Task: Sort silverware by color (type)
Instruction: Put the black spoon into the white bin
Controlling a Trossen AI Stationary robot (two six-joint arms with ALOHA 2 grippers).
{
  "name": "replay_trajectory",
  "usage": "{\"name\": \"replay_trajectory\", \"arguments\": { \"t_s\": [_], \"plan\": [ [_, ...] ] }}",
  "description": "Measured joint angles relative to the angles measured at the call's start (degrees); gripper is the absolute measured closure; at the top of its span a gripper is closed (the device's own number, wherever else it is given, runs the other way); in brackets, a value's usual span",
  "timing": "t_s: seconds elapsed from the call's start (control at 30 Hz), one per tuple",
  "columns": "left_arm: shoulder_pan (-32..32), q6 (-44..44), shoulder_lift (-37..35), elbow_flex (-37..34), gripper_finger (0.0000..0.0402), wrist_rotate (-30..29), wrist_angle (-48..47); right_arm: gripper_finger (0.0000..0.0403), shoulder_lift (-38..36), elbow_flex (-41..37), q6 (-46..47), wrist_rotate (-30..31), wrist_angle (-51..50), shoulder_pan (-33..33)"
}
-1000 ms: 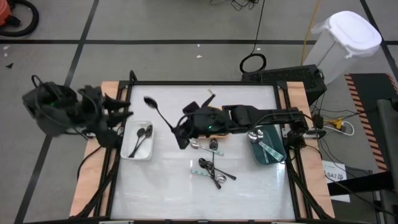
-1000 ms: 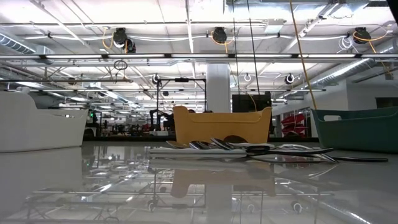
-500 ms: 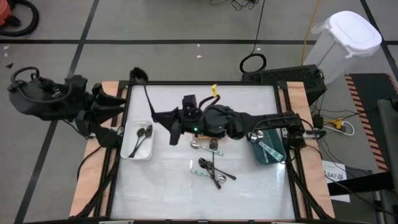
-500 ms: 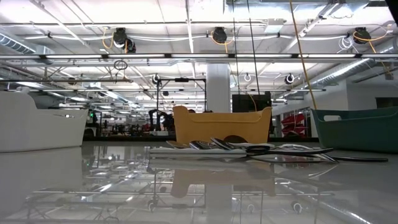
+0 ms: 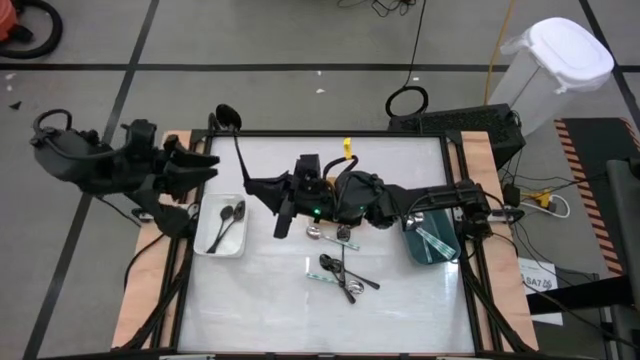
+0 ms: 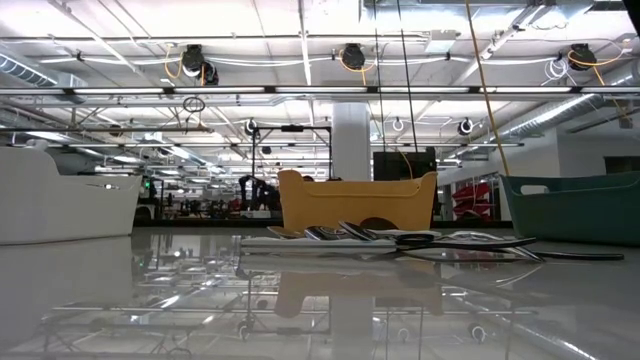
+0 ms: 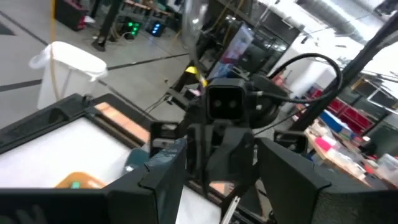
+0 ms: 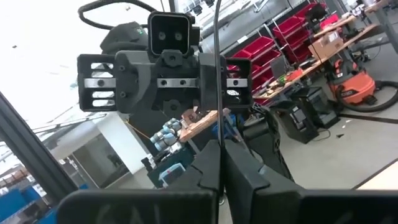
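Silverware is spread across your table in four places. From overhead, a small heap of spoons [image 5: 343, 277] lies near the middle of the white table [image 5: 400, 320], and two more spoons [image 5: 329, 233] rest just above it. Your white bin [image 5: 222, 227], at the table's left edge, holds two dark spoons [image 5: 228, 219]. Your dark teal bin [image 5: 432, 237], at the right edge, holds teal-handled pieces [image 5: 436, 240]. Your right gripper [image 5: 248, 182] reaches across from the right to the upper left part of the table, its fingers pressed together on the thin handle of a black spoon [image 5: 233, 133]. That spoon stands up and away from the gripper, its bowl at the table's far left corner. In the right wrist view the handle [image 8: 216, 68] rises straight from between the closed fingers [image 8: 239, 168]. Your left gripper [image 5: 208, 167] sits beyond the table's left edge, pointing toward the held spoon, fingers spread apart and holding nothing. In the left wrist view its two fingers [image 7: 165, 180] frame the other arm. At table height, an orange bin [image 6: 357, 201] stands behind the heap.
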Motion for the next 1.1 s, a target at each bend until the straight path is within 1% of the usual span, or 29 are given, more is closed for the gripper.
{"name": "replay_trajectory", "arguments": {
  "t_s": [0.1,0.2,0.4,0.47,0.53,0.73,0.87,1.1],
  "plan": [
    [2.8,1.9,0.8,0.0,0.0219,4.4,2.1,0.0400,0.0,0.0,-0.1,0.0,0.0,0.1],
    [6.0,2.8,1.3,0.0,0.0240,7.9,2.8,0.0400,0.0,0.0,-0.7,0.0,0.1,0.0],
    [10.7,3.0,1.9,0.0,0.0276,9.3,2.7,0.0399,0.0,0.0,-1.9,-0.1,0.2,0.7],
    [11.7,3.8,1.8,0.0,0.0280,11.5,3.0,0.0399,0.0,0.0,-2.1,-0.1,0.2,0.9],
    [12.6,4.6,1.8,0.0,0.0281,15.2,3.7,0.0399,0.0,0.0,-2.7,-0.1,0.2,1.1],
    [14.8,6.1,4.2,0.0,0.0282,23.1,4.4,0.0399,0.0,0.0,-3.1,-0.1,0.2,1.1],
    [15.1,6.2,5.4,0.0,0.0282,24.1,4.4,0.0399,0.0,0.0,-4.0,-0.1,0.2,1.1],
    [15.1,6.0,5.1,0.0,0.0282,24.1,4.3,0.0399,0.0,0.0,-5.8,0.0,0.7,1.1]
  ]
}}
